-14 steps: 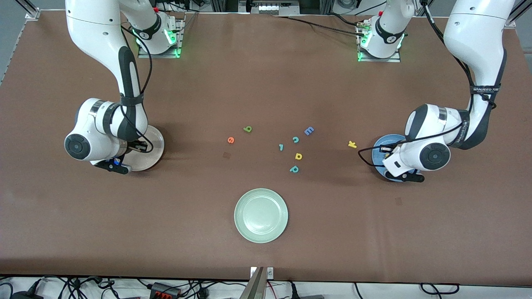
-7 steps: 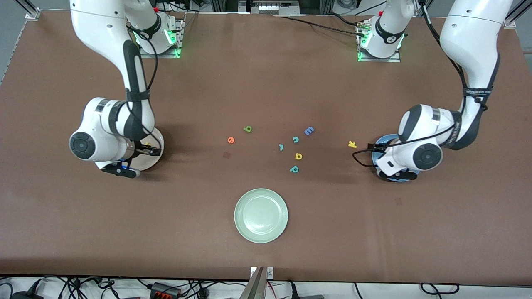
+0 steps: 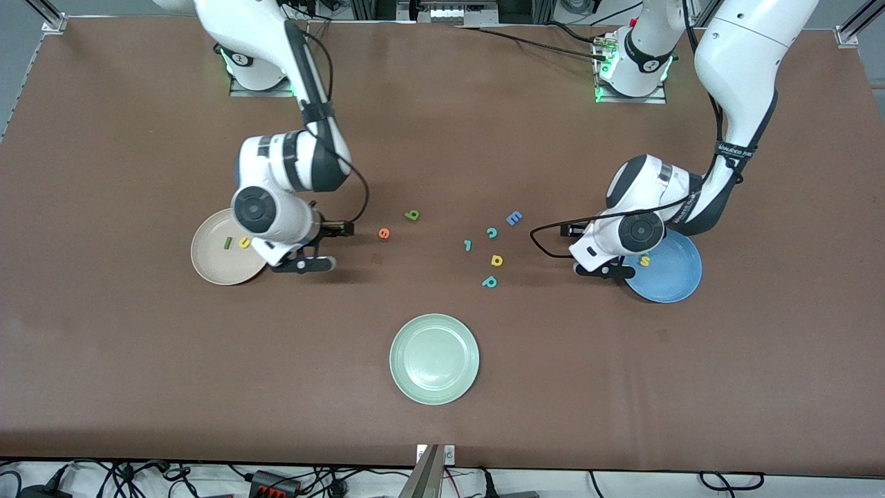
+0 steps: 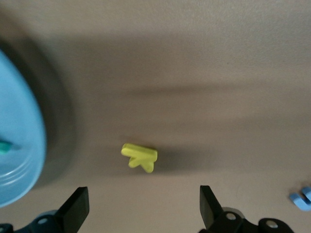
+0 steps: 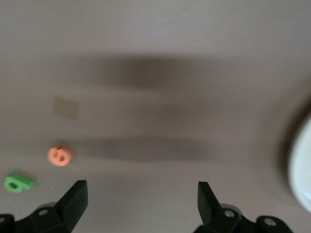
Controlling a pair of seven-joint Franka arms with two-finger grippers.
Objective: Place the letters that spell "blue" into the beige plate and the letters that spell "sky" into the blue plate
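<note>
The beige plate holds the dark green l and yellow u. My right gripper hangs open and empty over bare table between that plate and the orange e; the olive b lies beside the e. The right wrist view shows the e, the b and my right gripper. The blue plate holds the yellow s. My left gripper is open beside it, over the yellow k, which the hand hides in the front view. A teal piece lies in the blue plate.
Between the arms lie a blue m, teal c, a small teal hooked piece, a yellow rounded letter and teal p. A pale green plate sits nearer the front camera.
Both grippers have opened and swung from over their plates toward the table's middle. The u now lies in the beige plate and the s in the blue plate.
</note>
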